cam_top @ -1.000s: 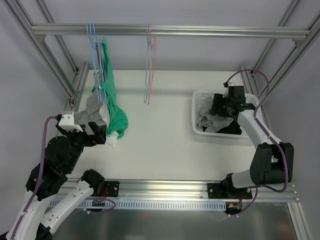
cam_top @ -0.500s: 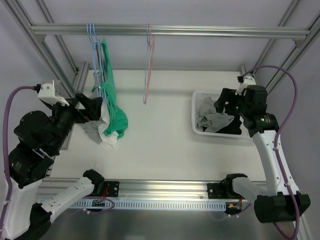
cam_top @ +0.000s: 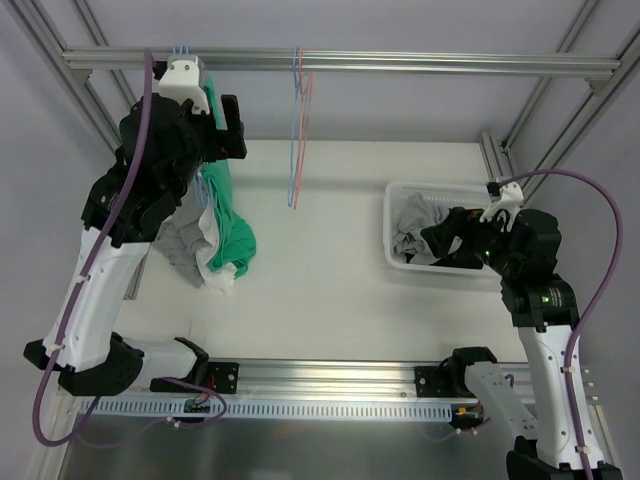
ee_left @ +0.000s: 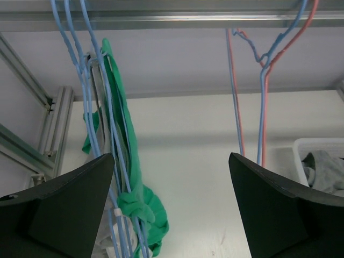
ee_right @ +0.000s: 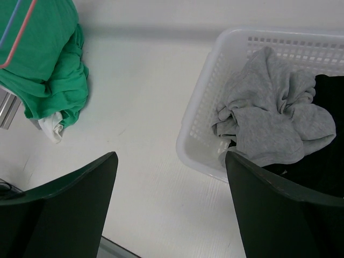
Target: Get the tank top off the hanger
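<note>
A green tank top (cam_top: 228,215) hangs bunched on thin blue hangers (cam_top: 183,58) at the left end of the top rail, its lower part heaped on the table. In the left wrist view the tank top (ee_left: 119,129) and the blue hangers (ee_left: 86,80) hang just right of the left finger. My left gripper (cam_top: 234,130) is raised near the rail, right beside the hangers, open and empty (ee_left: 172,209). My right gripper (cam_top: 437,238) is open and empty (ee_right: 172,204) above the left edge of the basket. The tank top also shows in the right wrist view (ee_right: 48,70).
Grey and white garments (cam_top: 190,245) hang and lie under the tank top. Empty pink and blue hangers (cam_top: 298,130) hang mid-rail. A white basket (ee_right: 199,134) at the right holds a grey garment (ee_right: 269,113) and black cloth. Aluminium frame posts stand at both sides.
My left arm has risen up to the rail beside the blue hangers. My right arm has risen over the basket.
</note>
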Available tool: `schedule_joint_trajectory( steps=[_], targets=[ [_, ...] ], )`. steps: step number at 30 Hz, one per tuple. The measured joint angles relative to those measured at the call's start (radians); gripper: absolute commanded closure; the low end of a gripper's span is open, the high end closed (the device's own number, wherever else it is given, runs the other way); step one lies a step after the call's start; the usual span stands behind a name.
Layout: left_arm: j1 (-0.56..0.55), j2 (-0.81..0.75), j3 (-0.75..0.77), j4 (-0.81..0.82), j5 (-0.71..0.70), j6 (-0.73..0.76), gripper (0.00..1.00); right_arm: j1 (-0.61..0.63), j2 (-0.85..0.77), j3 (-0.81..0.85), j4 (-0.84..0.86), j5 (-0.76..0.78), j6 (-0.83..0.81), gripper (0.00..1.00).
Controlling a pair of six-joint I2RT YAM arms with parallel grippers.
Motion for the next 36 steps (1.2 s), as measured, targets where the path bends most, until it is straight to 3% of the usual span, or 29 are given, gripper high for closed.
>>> schedule_joint_trajectory(
  steps=[7, 32, 35, 36],
  targets=[
    [0.092, 0.089, 0.036, -0.003, 0.002, 0.022, 0.13, 0.0, -0.03, -0.011, -0.021, -0.044, 0.004, 0.14],
    [0.209, 0.225, 0.032, -0.002, 0.048, 0.029, 0.28, 0.0, -0.093, -0.04, -0.024, -0.105, 0.007, 0.14],
    [0.222, 0.235, 0.021, -0.002, 0.054, 0.026, 0.33, 0.0, -0.096, -0.04, -0.024, -0.106, 0.007, 0.14],
    [0.224, 0.237, 0.019, -0.002, 0.057, 0.026, 0.41, 0.0, -0.097, -0.04, -0.024, -0.106, 0.007, 0.14]
  ],
)
